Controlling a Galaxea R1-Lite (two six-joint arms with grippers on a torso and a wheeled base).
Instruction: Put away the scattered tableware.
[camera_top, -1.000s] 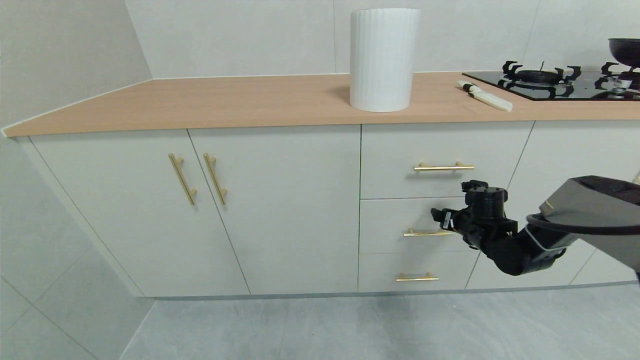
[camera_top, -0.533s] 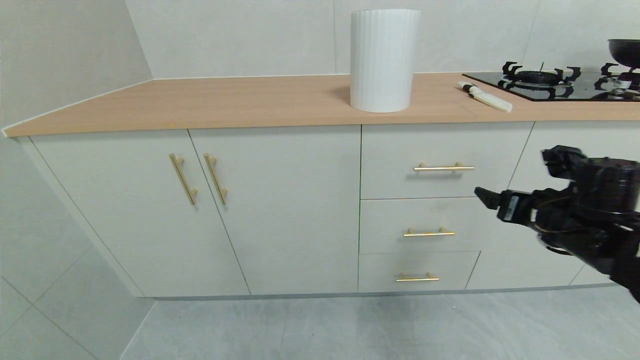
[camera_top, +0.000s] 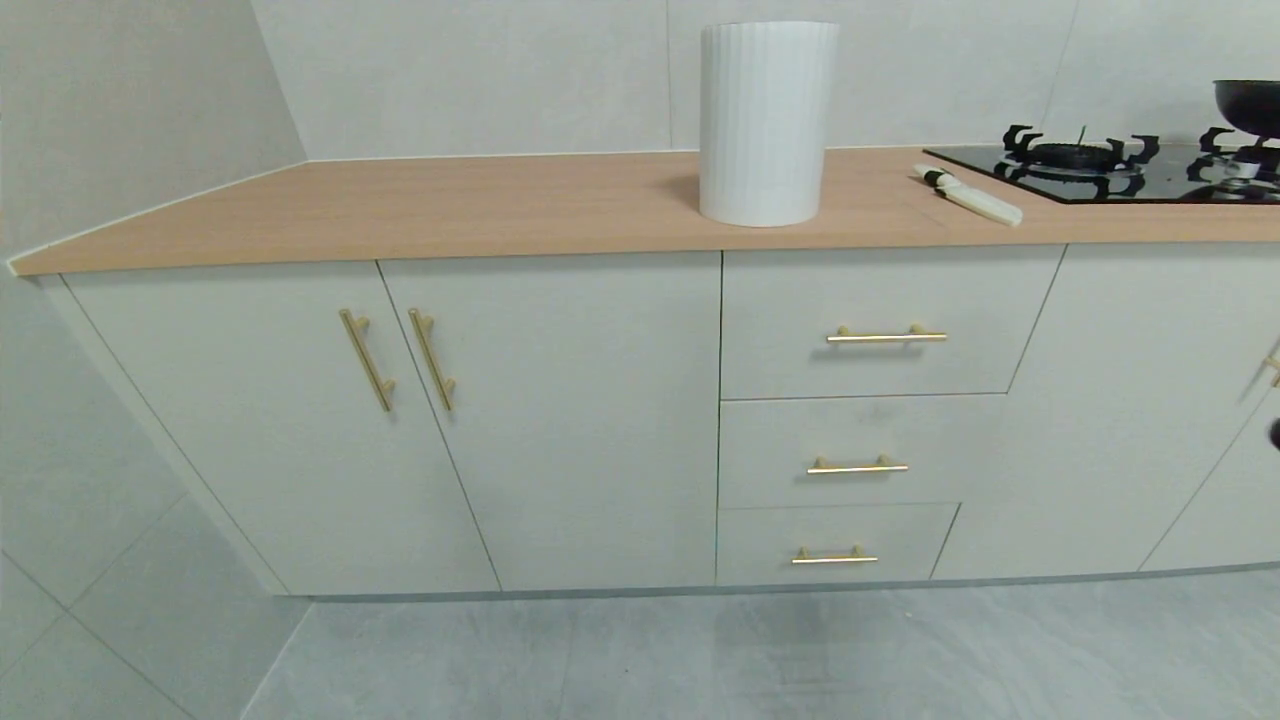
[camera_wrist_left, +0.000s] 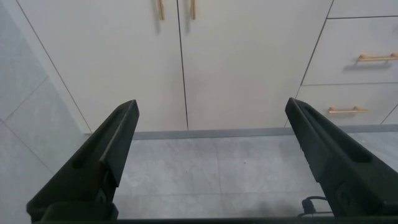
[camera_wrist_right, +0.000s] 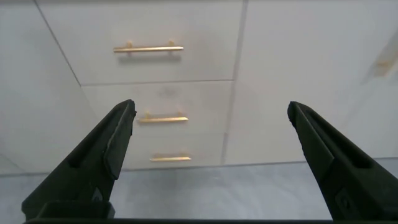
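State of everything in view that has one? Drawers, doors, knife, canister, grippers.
Top drawer: shut.
Middle drawer: shut.
Bottom drawer: shut.
Double doors: shut.
Knife: lying flat on the countertop.
White canister: upright on the countertop.
Left gripper: open, empty.
Right gripper: open, empty.

Fingers (camera_wrist_left: 106, 155) matte black, flat, wedge-shaped.

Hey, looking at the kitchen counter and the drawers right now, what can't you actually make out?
White ribbed container, head view: seen from the side, so its own wall hides any contents.
Dark pot, head view: cut off by the right edge.
Drawers, head and right wrist views: closed fronts hide the insides.
Pale utensil on the counter, head view: too small to identify for certain.
Door handles, left wrist view: cut off by the edge.
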